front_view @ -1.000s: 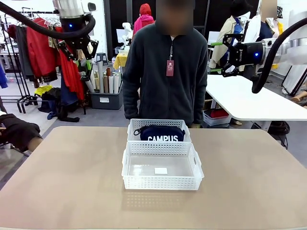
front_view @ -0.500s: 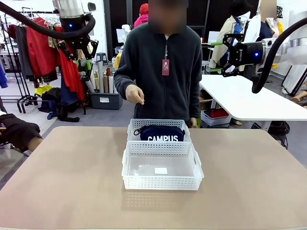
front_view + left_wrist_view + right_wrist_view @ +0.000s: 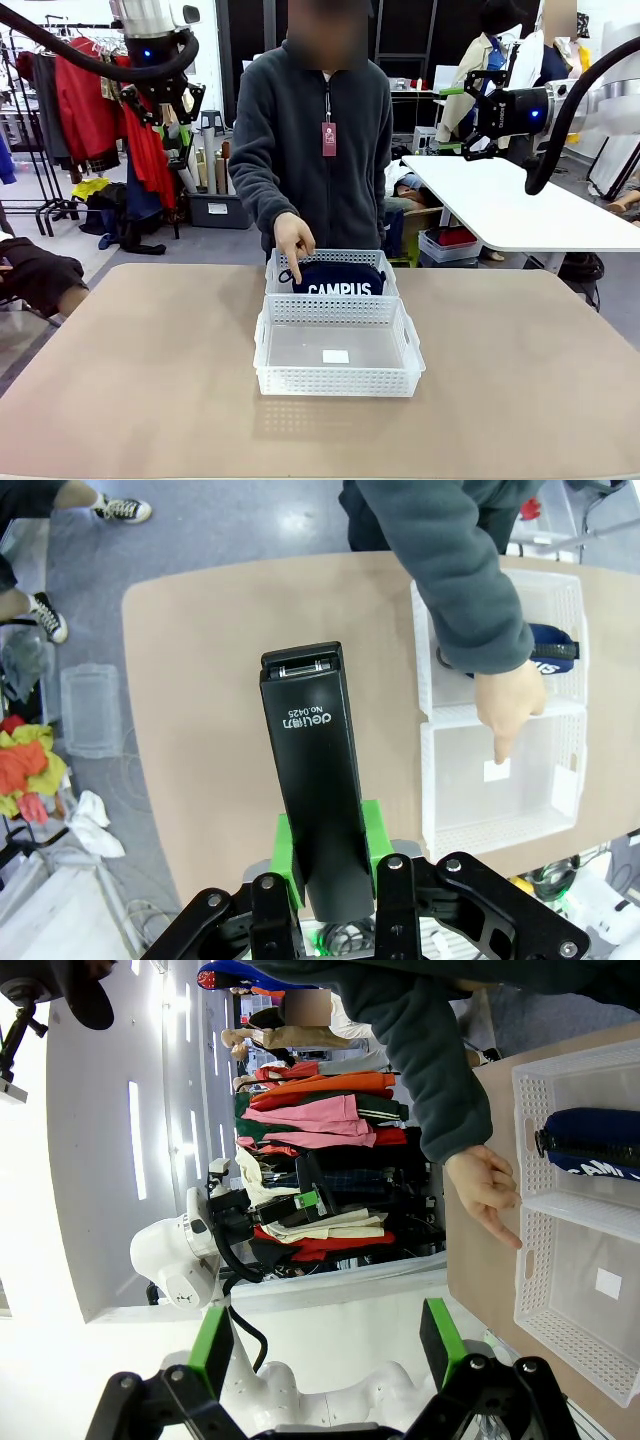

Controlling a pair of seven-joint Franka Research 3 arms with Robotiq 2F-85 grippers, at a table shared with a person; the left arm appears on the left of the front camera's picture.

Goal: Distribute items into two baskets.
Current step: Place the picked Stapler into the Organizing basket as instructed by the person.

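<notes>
Two hazards need noting. First, the person's hand (image 3: pixel 293 240) hangs over the baskets with the index finger pointing down, at about the line where the far basket (image 3: pixel 331 257) and the near basket (image 3: pixel 336 381) meet. I judge that bringing my left arm down now risks a strike on that hand or its sleeve. I cannot tell from these views which basket the finger singles out, so a misreading could send the item to the wrong one. The far basket already holds the navy CAMPUS pouch (image 3: pixel 338 277). The near basket holds nothing but a white label (image 3: pixel 336 356) on its floor, which makes it the likely target.

Second, my left gripper (image 3: pixel 328 845) is clamped on the black stapler (image 3: pixel 313 750) at one end alone, and most of the stapler's length projects beyond the green pads. I judge that a quick swing could let it pivot in the pads. A release from height could bounce it off a rim or shove the light basket across the table (image 3: pixel 150 380).

Pose: my left arm is raised high at the left side of the table, well apart from both baskets, with its gripper facing down. My right gripper (image 3: pixel 325 1340) has its fingers wide apart and carries nothing. That arm is held high at the right, fingers pointing sideways toward the middle, well apart from the baskets.
</notes>
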